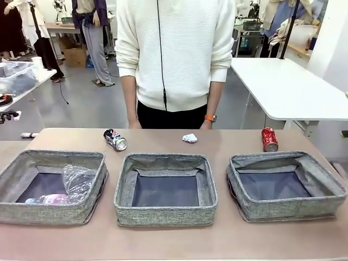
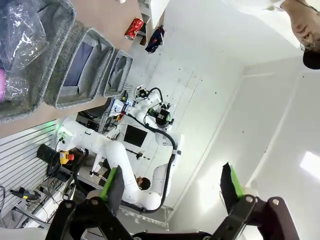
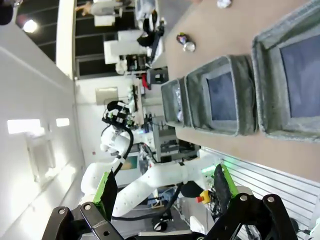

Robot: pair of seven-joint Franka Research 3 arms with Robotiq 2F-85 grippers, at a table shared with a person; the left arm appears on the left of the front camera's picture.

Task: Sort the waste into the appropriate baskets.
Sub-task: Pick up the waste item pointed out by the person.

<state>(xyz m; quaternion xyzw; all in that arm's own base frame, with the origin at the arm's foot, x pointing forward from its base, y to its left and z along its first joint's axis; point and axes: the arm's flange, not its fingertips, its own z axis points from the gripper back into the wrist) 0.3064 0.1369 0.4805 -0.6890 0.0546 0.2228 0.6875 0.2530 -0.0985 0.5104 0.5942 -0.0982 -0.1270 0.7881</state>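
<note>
Front view: we look across a brown desk (image 1: 174, 244) at a person in a white sweater (image 1: 174, 54) standing at twelve o'clock. Three grey baskets sit in a row. The left basket (image 1: 43, 213), at nine o'clock, holds a crumpled clear plastic bag (image 1: 79, 179) and a clear bottle (image 1: 46, 199) lying on its side. The middle basket (image 1: 166, 215) and the right basket (image 1: 288, 209), at three o'clock, show only their dark bottoms. Behind the row, a dark printed can (image 1: 115, 140) lies on its side at eleven o'clock from the middle basket. A small white paper wad (image 1: 190, 138) rests at one o'clock from that basket. A red can (image 1: 269, 139) lies on its side at twelve o'clock from the right basket.

Left wrist view: the left gripper (image 2: 172, 175) rises from six o'clock with its green-padded fingers spread wide, holding nothing. The desk is tilted at ten o'clock, with the bag in the nearest basket and the red can (image 2: 133, 28) at eleven o'clock. The other white arm (image 2: 115, 155) curves at seven o'clock.

Right wrist view: the right gripper (image 3: 165, 185) at six o'clock is likewise spread wide and holds nothing. The baskets lie from one to three o'clock. The printed can (image 3: 186, 42) sits at twelve o'clock and the paper wad (image 3: 223, 3) at one o'clock, by the top edge.
</note>
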